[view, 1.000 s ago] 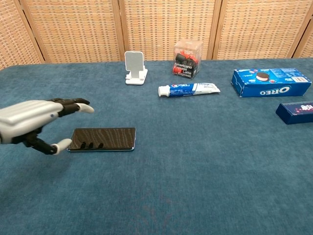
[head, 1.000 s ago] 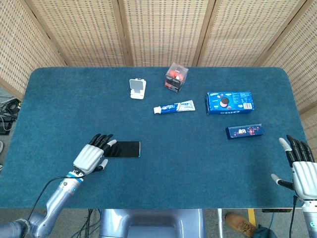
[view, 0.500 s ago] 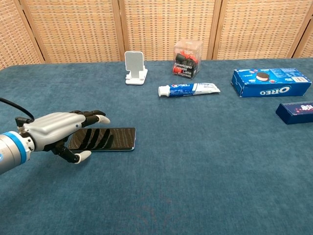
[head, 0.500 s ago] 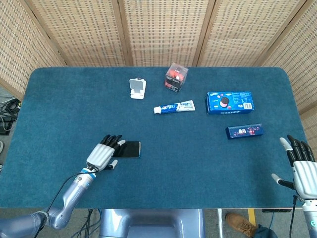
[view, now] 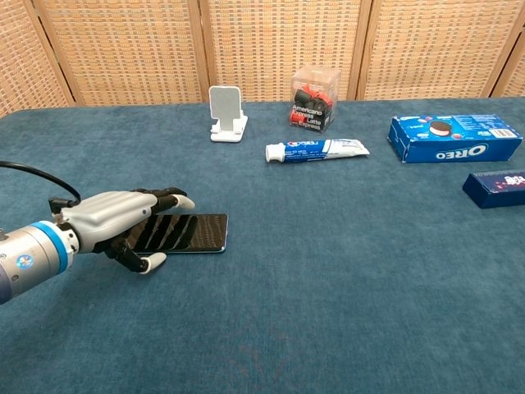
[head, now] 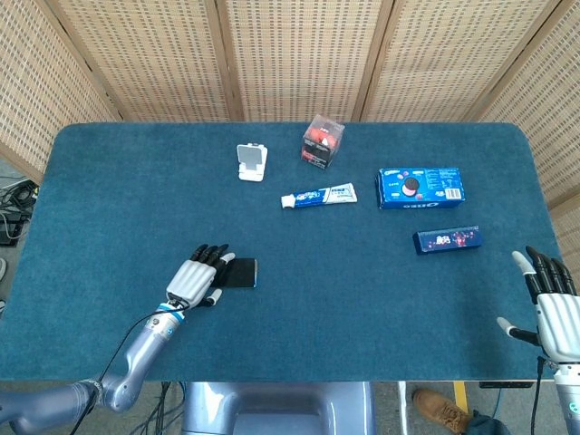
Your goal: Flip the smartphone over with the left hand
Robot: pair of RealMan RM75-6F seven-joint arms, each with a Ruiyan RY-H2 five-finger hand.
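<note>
Black smartphone (view: 184,232) lies flat on blue table (head: 362,299), near front-left. Left hand (view: 123,222) hovers over its left end, fingers spread (not gripping). Right hand (head: 551,304) open, fingers apart, at front-right edge.

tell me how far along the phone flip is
Done: the left hand has reached the smartphone and hovers over its near end. In hand: no grip visible; the phone lies flat, dark glass up. Left: grasp, lift, turn over. The right hand idles at the table edge.
</note>
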